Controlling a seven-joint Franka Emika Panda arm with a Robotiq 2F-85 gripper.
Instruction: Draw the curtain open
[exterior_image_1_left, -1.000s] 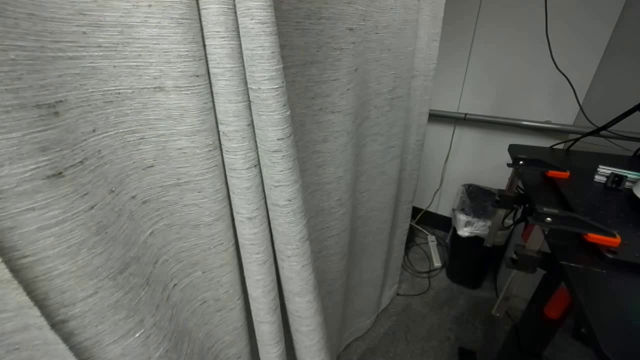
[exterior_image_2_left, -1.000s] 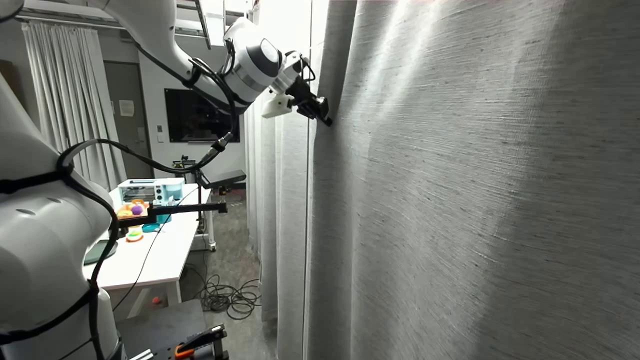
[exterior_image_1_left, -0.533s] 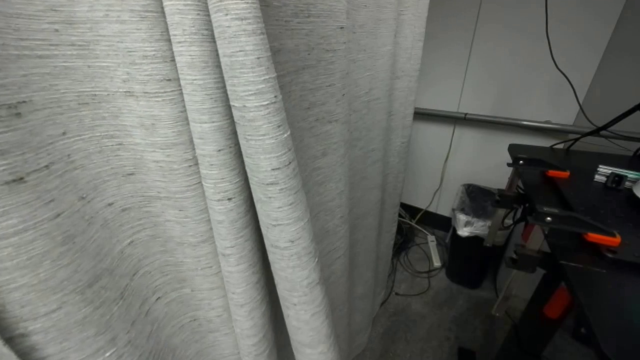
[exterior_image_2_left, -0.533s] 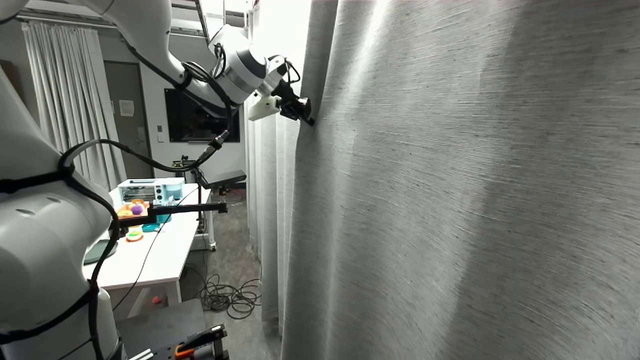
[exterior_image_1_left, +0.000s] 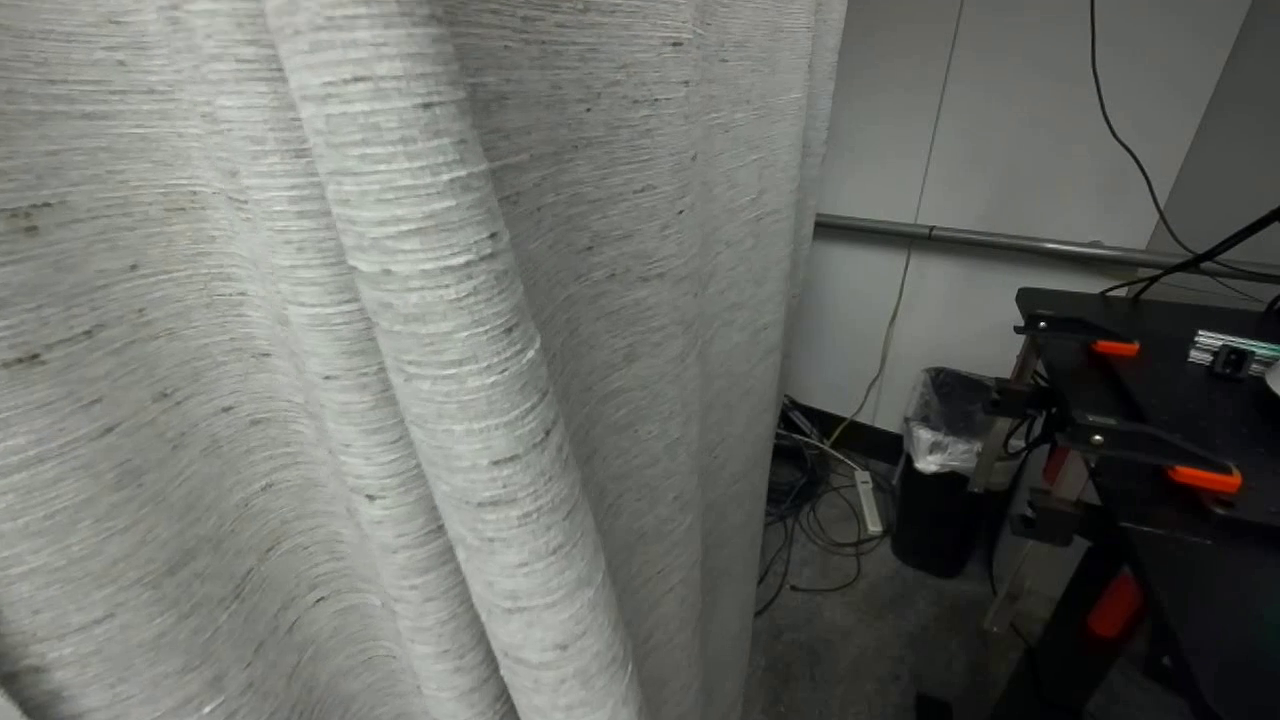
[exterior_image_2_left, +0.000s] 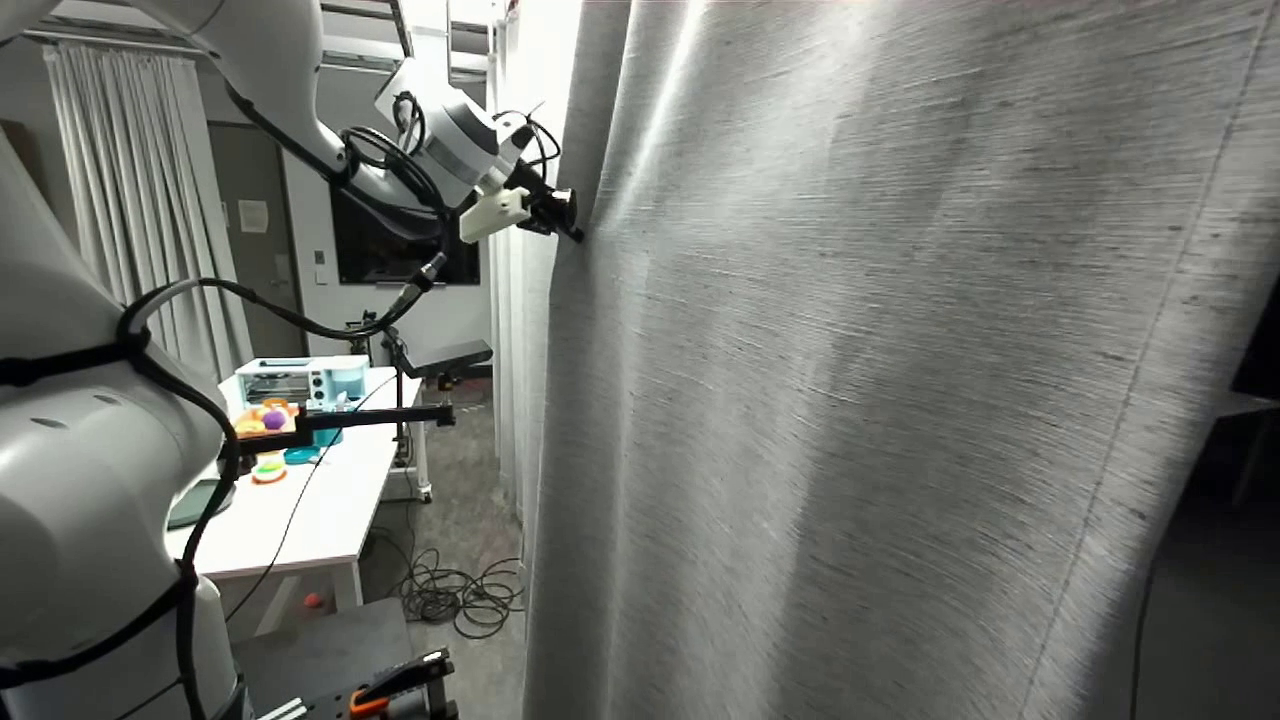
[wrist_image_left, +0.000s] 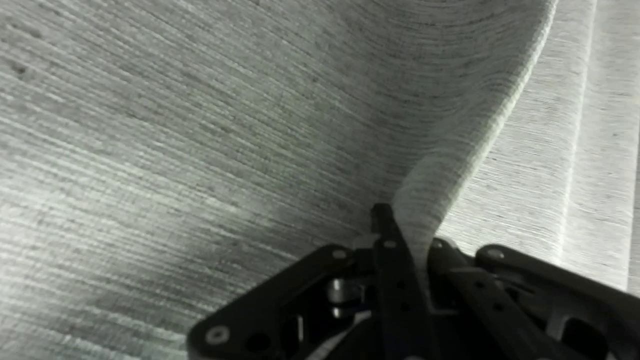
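The curtain (exterior_image_1_left: 450, 330) is a very large light grey-white woven sheet with fine streaks and soft folds. It fills most of both exterior views (exterior_image_2_left: 850, 350). In an exterior view my gripper (exterior_image_2_left: 573, 222) is at the curtain's left fold, high up, at the end of the white arm. In the wrist view the black fingers (wrist_image_left: 412, 232) are closed around a pinched fold of the curtain (wrist_image_left: 225, 125), which narrows between them. The right fingertip is partly hidden by the fabric.
A white table (exterior_image_2_left: 345, 520) with a toaster oven (exterior_image_2_left: 300, 380) and toys stands beyond the arm. Coiled cables (exterior_image_2_left: 460, 597) lie on the floor. A black table (exterior_image_1_left: 1180, 400) with orange-handled clamps and a black bin (exterior_image_1_left: 935, 520) stand right of the curtain, before a wall pipe (exterior_image_1_left: 1030, 243).
My gripper has moved left with the curtain fold in it. The curtain has shifted left in both exterior views, baring more wall and cables, and a dark area now shows past its right edge.
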